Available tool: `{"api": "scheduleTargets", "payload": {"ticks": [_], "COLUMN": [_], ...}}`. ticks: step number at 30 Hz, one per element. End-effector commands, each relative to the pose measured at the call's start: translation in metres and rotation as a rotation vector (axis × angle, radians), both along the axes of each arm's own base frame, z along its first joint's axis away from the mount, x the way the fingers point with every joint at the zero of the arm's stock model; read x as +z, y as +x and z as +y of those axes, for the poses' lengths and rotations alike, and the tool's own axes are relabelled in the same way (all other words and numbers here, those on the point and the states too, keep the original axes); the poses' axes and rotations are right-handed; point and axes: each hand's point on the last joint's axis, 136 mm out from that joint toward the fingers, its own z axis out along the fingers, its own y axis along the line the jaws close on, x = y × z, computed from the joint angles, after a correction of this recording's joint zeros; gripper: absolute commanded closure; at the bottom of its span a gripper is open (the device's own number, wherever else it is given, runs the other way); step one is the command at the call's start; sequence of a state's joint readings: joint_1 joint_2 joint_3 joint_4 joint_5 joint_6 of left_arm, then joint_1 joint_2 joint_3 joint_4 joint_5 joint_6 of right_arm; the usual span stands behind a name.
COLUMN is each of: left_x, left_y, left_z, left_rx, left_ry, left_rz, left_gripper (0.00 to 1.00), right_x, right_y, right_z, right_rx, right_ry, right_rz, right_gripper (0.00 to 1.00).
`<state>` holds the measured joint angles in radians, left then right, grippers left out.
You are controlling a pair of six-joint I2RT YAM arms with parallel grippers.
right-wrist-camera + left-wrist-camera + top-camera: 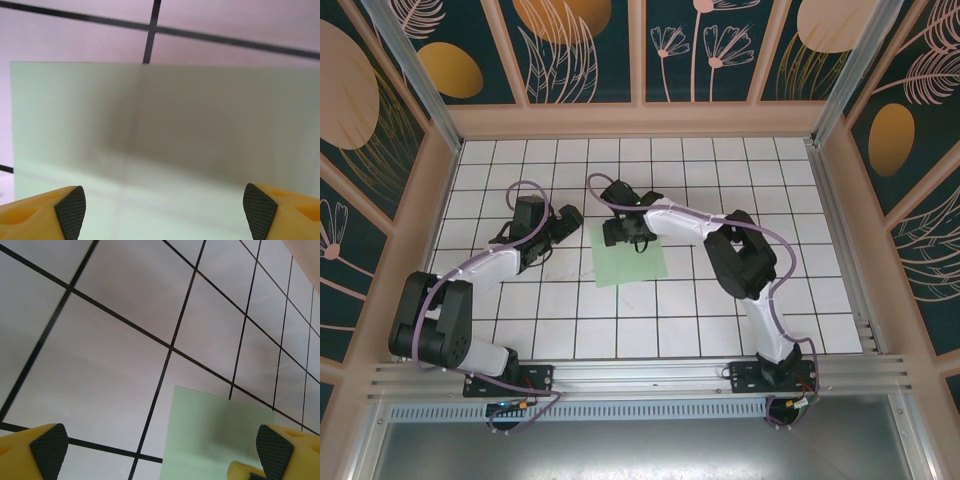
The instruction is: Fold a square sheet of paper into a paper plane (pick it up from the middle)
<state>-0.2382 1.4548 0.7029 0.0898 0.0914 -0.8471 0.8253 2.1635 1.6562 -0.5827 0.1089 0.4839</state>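
We see the square sheet of paper [635,265] lying flat on the table [780,300], near its middle. Right pincer [165,212] spread wide, low over the sheet's far half. Left pincer [162,450] also spread, just beside the sheet's left edge, apart from it

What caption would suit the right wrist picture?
Right gripper open over the flat square sheet of paper on the gridded table.

Top view overhead from near side, wrist views low and close over table [720,300], all sharing paper [630,262].
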Motion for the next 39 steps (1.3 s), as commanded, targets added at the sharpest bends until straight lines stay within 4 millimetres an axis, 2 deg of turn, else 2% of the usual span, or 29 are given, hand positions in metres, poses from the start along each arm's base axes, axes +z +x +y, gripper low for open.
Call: {"api": "scheduleTargets", "payload": {"ticks": [1, 6, 11, 15, 19, 23, 26, 28, 33, 37, 39], "left_x": [-0.003, -0.009, -0.011, -0.010, -0.011, -0.013, -0.012, -0.011, -0.002, 0.010, 0.019], "left_y": [-0.005, -0.007, -0.009, -0.009, -0.009, -0.011, -0.012, -0.013, -0.017, -0.019, -0.021], "left_z": [0.013, 0.015, 0.016, 0.017, 0.018, 0.016, 0.014, 0.011, -0.006, -0.025, -0.037], "left_rx": [0.049, 0.050, 0.052, 0.050, 0.050, 0.044, 0.036, 0.022, -0.053, -0.141, -0.195], "left_ry": [0.036, 0.041, 0.042, 0.045, 0.043, 0.033, 0.021, 0.004, -0.072, -0.165, -0.221], "left_rz": [0.016, 0.031, 0.038, 0.035, 0.036, 0.042, 0.039, 0.032, -0.004, -0.048, -0.078], "left_gripper": [0.01, 0.01, 0.02, 0.02, 0.01, 0.01, 0.01, 0.01, 0.02, 0.02, 0.02], "right_x": [-0.013, -0.027, -0.051, -0.071, -0.069, -0.054, -0.033, -0.011, 0.054, 0.097, 0.110], "right_y": [-0.001, -0.006, -0.015, -0.024, -0.022, -0.012, -0.006, -0.002, -0.004, -0.010, -0.013], "right_z": [-0.003, -0.004, -0.012, -0.021, -0.024, -0.017, -0.005, 0.006, 0.031, 0.030, 0.026], "right_rx": [-0.096, -0.089, -0.071, -0.068, -0.079, -0.090, -0.082, -0.071, -0.003, 0.061, 0.082], "right_ry": [-0.025, -0.068, -0.150, -0.196, -0.201, -0.149, -0.067, 0.046, 0.466, 0.734, 0.825], "right_rz": [0.030, 0.054, 0.083, 0.116, 0.106, 0.075, 0.041, 0.018, 0.027, 0.052, 0.065], "right_gripper": [0.15, 0.15, 0.16, 0.24, 0.36, 0.49, 0.58, 0.66, 0.73, 0.75, 0.75]}}
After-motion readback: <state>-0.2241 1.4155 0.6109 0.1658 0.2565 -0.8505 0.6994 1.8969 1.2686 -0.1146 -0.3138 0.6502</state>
